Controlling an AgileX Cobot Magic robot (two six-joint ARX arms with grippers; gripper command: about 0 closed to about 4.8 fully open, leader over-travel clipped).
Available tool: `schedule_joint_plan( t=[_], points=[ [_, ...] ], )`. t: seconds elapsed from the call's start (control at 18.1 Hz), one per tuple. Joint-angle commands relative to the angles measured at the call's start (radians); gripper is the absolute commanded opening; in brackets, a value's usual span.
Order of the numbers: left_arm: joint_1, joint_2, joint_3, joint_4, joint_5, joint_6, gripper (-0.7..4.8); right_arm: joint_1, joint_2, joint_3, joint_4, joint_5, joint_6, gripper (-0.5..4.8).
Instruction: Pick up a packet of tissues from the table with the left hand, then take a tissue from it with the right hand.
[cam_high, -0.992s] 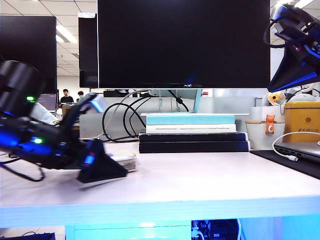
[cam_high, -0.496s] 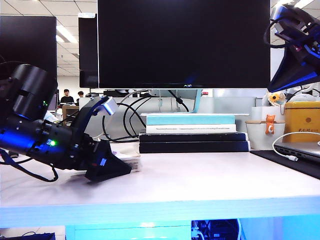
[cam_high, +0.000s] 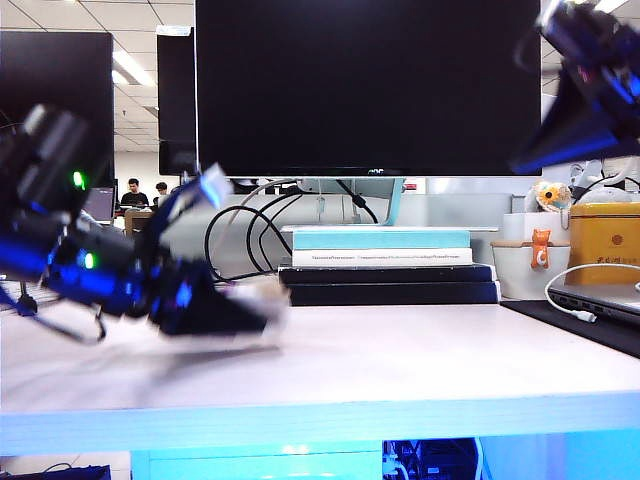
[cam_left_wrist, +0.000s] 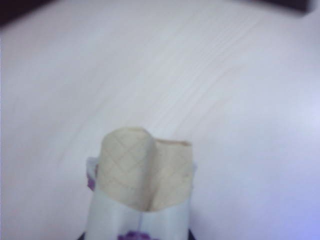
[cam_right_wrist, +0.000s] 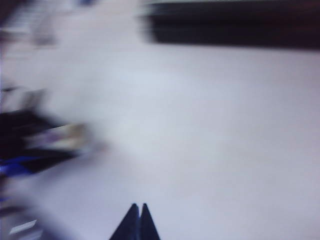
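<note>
Two grippers are in play. The left gripper (cam_high: 235, 318), a black wedge low over the left part of the table (cam_high: 400, 360), has its jaws drawn in around the packet of tissues (cam_left_wrist: 142, 200). In the left wrist view the packet sticks out from between them, whitish with purple print, and a cream tissue (cam_left_wrist: 145, 172) with a quilted pattern pokes from its open end above the pale wood grain. From the exterior view that arm is smeared by blur, green lights glowing on its bulky body, and the packet shows only as a pale smudge at the wedge's tip. The right gripper (cam_right_wrist: 138, 220) hangs high at the upper right, well apart from the packet, its two dark fingertips pressed together with nothing between them. Behind both stand a dark monitor (cam_high: 368, 88) and stacked books (cam_high: 385, 265).
</note>
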Motion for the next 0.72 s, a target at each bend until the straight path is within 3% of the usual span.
schedule_joint_plan(
  t=[0.06,0.28,0.44,0.72],
  points=[
    [-0.002,-0.066,0.001,0.005,0.093,-0.002,1.19,0.0,-0.002,0.006,0.006,-0.223,0.094,0.01],
    [-0.003,-0.13,0.001,0.003,0.217,-0.03,1.19,0.0,-0.002,0.005,0.036,-0.425,0.183,0.67],
    [-0.053,-0.154,0.006,0.002,0.314,-0.066,1.2,0.001,0.003,0.005,0.135,-0.682,0.327,0.93],
    [-0.203,-0.154,0.065,-0.001,0.275,-0.113,1.2,0.003,0.005,0.005,0.155,-0.757,0.402,1.13]
  ],
)
